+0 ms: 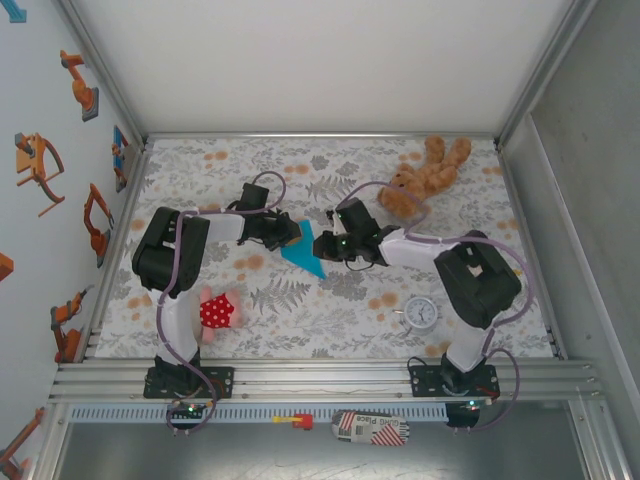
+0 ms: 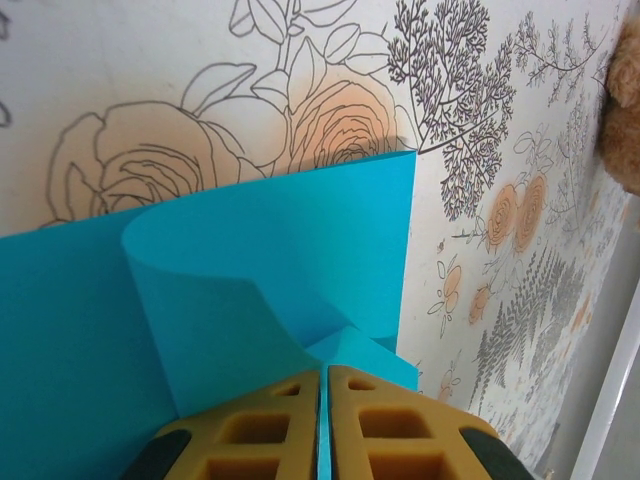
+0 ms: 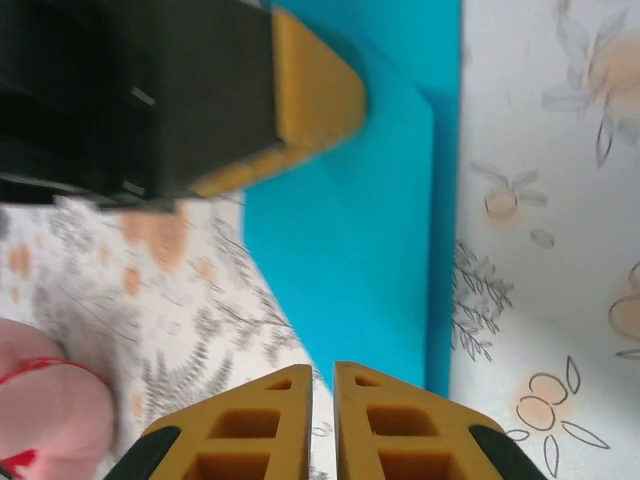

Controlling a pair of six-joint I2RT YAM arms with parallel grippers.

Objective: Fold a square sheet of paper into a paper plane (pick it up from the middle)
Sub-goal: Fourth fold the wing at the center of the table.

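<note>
**Blue sheet clamped in the left claw at mid-table**

The thin, matte turquoise-blue sheet of paper [image 1: 303, 257] lies at the middle of the table, between the two arms; from above it is an angular shape tapering to a point toward the near side. In the left wrist view one smooth layer curls up and over in a soft, uncreased bend; a smaller flap shows beneath it.

The left gripper [image 2: 325, 375], with ochre rubbery pads cut into open cells, is pressed together on the paper's edge; a hairline of blue shows between the pads. The right gripper [image 3: 322, 372] has the same cellular pads, drawn nearly together with a thin slit between; its tips sit at the paper's edge, and whether they pinch it cannot be told.

The cloth [image 1: 300, 170] beneath is pale, printed with grey ferns and peach roses. A fuzzy brown teddy bear [image 1: 425, 178] lies at the far right; a small round white clock [image 1: 421, 313] rests near the right arm's base; a pink plush toy in red polka-dot fabric [image 1: 215, 312] sits beside the left arm.
</note>
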